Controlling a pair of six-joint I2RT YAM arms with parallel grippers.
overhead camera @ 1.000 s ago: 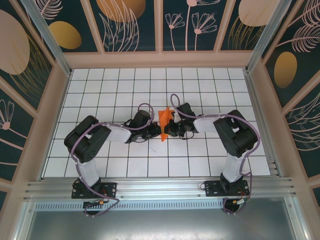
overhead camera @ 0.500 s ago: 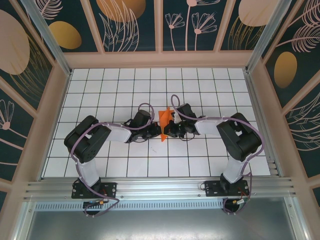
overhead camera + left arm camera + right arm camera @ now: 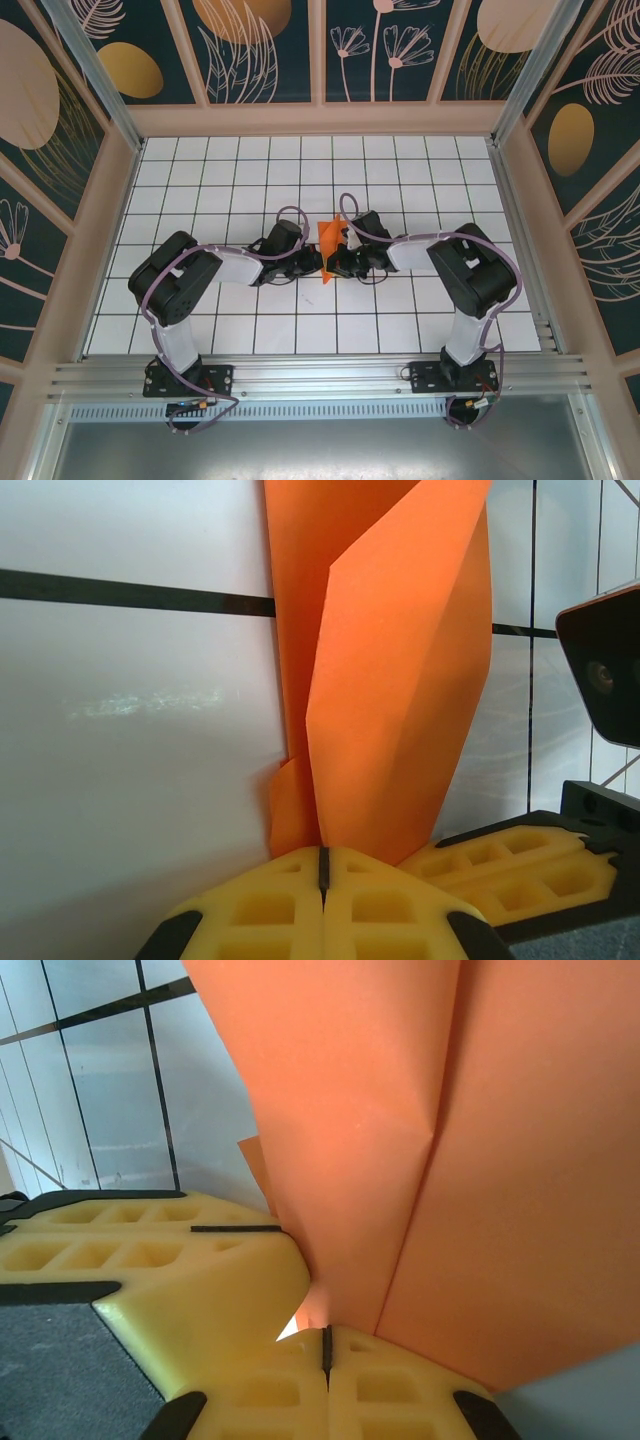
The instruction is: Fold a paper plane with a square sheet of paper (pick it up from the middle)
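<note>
**Paper plane** (image 3: 328, 246): bright orange, folded and creased. It lies at the middle of the white gridded surface (image 3: 200, 180), between the ends of the two arms. In the top view its wider end points to 12 o'clock and its narrow end to 6 o'clock. In the left wrist view it (image 3: 390, 680) rises toward 12 o'clock, with a long crease and its layers slightly parted.

**Left arm** (image 3: 180, 280): reaches in from 9 o'clock of the plane. The left jaws are pressed together, their yellow pads (image 3: 260, 910) meeting at a thin seam, with the plane's lower end pinched there.

**Right arm** (image 3: 470, 270): reaches in from 3 o'clock. The right jaws are likewise closed, their pads (image 3: 390, 1385) nipping the plane's edge. The two sets of pads sit just beside each other.
</note>
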